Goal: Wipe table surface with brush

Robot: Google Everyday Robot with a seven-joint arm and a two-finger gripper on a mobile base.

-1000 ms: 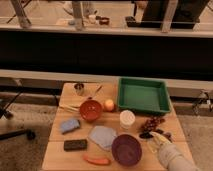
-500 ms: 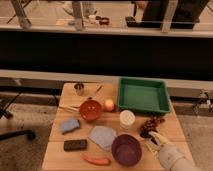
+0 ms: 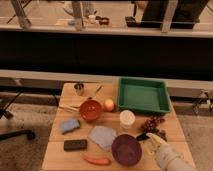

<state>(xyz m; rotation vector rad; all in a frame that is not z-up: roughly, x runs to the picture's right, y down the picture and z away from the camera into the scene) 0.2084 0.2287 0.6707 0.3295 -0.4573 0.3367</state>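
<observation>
The table surface is a light tan wooden top with plank lines. The brush shows as a small black shape, lying near the front right, just below the grape bunch. My gripper, on a pale arm coming in from the bottom right corner, is right at the brush, beside the purple bowl. Whether it touches or holds the brush cannot be told.
A green tray stands at the back right. On the table are a red bowl, an orange, a white cup, a pale cloth, a blue-grey sponge, a black block, a carrot and a metal cup.
My arm has crept a little left, toward the brush. Nothing else on the table has moved.
</observation>
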